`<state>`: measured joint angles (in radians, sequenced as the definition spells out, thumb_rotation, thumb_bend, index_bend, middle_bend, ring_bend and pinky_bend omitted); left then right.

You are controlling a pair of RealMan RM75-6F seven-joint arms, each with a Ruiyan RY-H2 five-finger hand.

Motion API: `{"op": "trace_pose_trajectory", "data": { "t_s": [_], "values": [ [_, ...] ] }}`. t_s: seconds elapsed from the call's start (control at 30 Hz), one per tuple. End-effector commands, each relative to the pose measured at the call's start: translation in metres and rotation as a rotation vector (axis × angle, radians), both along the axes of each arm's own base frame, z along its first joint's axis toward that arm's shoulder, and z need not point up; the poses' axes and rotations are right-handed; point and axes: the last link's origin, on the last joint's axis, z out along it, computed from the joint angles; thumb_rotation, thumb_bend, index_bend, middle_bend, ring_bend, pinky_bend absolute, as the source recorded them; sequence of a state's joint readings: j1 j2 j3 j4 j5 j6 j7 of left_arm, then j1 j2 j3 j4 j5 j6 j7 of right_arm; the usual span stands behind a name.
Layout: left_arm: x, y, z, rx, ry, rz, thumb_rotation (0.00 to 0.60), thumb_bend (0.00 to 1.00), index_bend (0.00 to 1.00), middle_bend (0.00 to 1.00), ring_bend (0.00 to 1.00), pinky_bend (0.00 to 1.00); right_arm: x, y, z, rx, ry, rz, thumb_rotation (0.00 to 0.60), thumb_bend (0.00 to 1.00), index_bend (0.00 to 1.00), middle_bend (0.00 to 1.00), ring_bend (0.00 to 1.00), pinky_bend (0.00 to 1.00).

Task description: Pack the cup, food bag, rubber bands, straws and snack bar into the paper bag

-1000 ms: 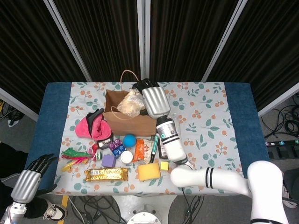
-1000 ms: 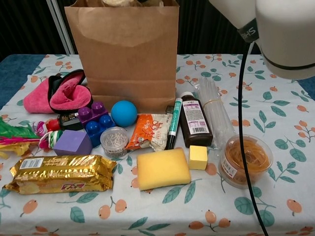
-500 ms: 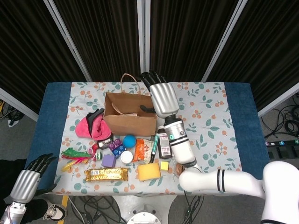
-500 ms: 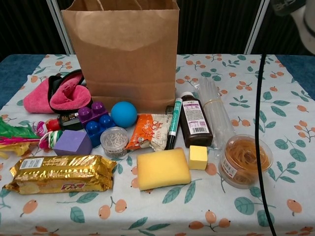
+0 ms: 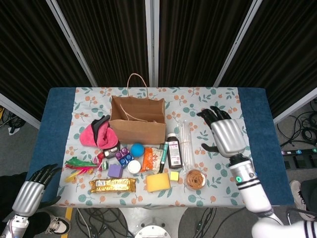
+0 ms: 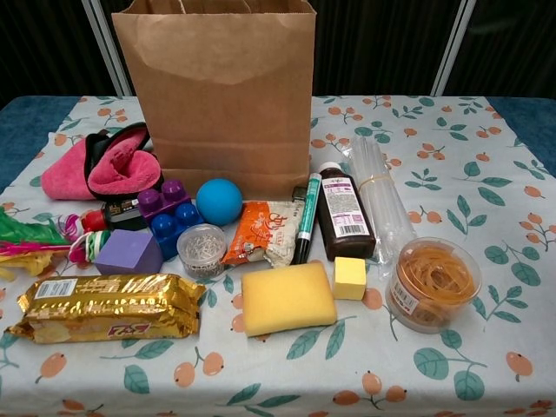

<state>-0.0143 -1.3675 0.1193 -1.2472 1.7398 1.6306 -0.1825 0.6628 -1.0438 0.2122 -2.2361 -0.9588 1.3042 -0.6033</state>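
Right robot hand (image 5: 225,135) empty, fingers spread — above table (image 5: 257,124); left robot hand (image 5: 30,191) open, empty.

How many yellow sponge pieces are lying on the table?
2: a large yellow sponge at the front edge, and a small yellow cube touching its right side. None seems hidden.
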Motion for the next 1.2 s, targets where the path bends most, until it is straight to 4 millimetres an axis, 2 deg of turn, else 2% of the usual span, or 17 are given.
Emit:
{"op": "trace_pose_trajectory", "data": {
  "t_s": [0.03, 0.2, 0.4, 0.7, 1.2],
  "values": [
    [0.000, 0.000, 0.000, 0.000, 0.003, -0.001, 0.600, 0.09, 0.22, 0.23, 0.15, 0.24, -0.052, 0.036, -0.003, 0.135, 0.088, -0.088, 0.600, 0.00, 0.21, 0.19, 0.10, 0.21],
    [0.000, -0.001, 0.000, 0.001, 0.006, -0.004, 0.600, 0.09, 0.22, 0.23, 0.15, 0.24, -0.091, 0.052, -0.020, 0.260, 0.170, -0.141, 0.600, 0.00, 0.20, 0.17, 0.09, 0.20],
    [0.000, -0.001, 0.000, 0.004, 0.006, -0.007, 0.600, 0.09, 0.22, 0.23, 0.15, 0.24, -0.110, 0.064, -0.051, 0.386, 0.205, -0.157, 0.600, 0.00, 0.18, 0.16, 0.07, 0.19],
    [0.000, 0.000, 0.002, 0.013, 0.003, -0.007, 0.600, 0.09, 0.22, 0.23, 0.15, 0.24, -0.103, 0.072, -0.089, 0.458, 0.193, -0.108, 0.600, 0.00, 0.15, 0.14, 0.05, 0.16],
    [0.000, 0.000, 0.003, 0.025, 0.011, -0.019, 0.600, 0.09, 0.22, 0.23, 0.15, 0.24, -0.090, 0.066, -0.127, 0.427, 0.184, -0.021, 0.600, 0.00, 0.13, 0.12, 0.03, 0.14]
  ]
}}
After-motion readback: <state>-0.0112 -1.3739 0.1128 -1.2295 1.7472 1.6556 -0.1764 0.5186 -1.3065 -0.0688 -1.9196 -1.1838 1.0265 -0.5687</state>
